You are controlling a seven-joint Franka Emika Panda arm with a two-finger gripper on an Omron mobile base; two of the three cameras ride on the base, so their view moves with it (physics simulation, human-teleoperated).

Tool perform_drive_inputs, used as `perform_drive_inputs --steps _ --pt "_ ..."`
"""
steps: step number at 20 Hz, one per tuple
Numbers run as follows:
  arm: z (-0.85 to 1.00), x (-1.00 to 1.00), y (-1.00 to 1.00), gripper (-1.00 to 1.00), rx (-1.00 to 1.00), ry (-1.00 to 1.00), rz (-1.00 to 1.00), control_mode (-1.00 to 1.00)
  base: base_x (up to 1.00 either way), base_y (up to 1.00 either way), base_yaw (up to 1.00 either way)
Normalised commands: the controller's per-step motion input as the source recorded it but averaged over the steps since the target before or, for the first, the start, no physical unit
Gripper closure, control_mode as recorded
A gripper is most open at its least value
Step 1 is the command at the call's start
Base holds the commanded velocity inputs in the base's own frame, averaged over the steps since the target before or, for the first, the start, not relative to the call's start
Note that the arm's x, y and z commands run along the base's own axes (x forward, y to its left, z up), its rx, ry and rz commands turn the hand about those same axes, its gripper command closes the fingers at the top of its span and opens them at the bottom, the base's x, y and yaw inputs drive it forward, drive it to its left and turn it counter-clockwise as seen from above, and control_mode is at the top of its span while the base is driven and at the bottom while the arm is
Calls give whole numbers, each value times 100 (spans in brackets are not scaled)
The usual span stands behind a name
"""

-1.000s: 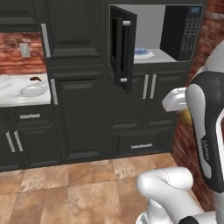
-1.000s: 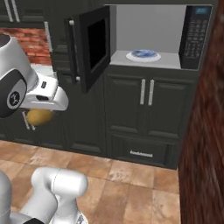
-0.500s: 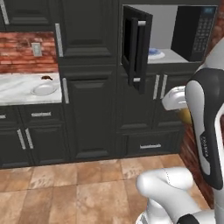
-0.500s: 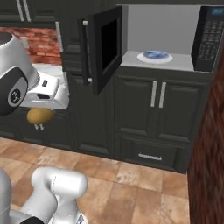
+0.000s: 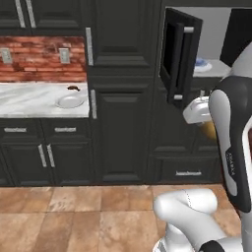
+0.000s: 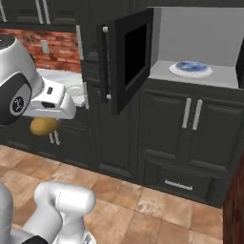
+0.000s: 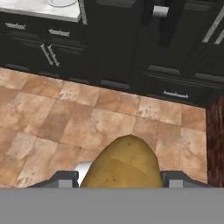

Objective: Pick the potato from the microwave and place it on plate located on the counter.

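Swung rightward in view since a second ago: plain white round plate (image 5: 69, 101) on veined marble counter (image 5: 29, 101), now well left of open black microwave (image 5: 179, 56). Two-finger gripper (image 7: 119, 179) clamped on golden-brown oval potato (image 7: 120, 166), carried low; placement pending.

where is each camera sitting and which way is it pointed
Left base view: on the base behind the arm's left, facing the dark cabinets, the counter with the plate, and the open microwave; the white arm rises at right.
Right base view: behind the arm's right, facing the microwave; the arm is at left, the end effector shut on the potato.
Hand view: on the hand, looking down at the tiled floor and lower cabinets past the potato.
Shared: all three show the microwave door and the potato.
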Motion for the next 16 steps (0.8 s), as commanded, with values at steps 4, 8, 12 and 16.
perform_drive_inputs --steps 4,8,12,16 --pt "0 0 0 100 0 0 0 100 51 86 52" --pt "0 0 0 100 0 0 0 100 86 65 34" --pt "0 0 0 100 0 0 0 100 100 59 3" --pt "0 0 0 100 0 0 0 100 100 45 0"
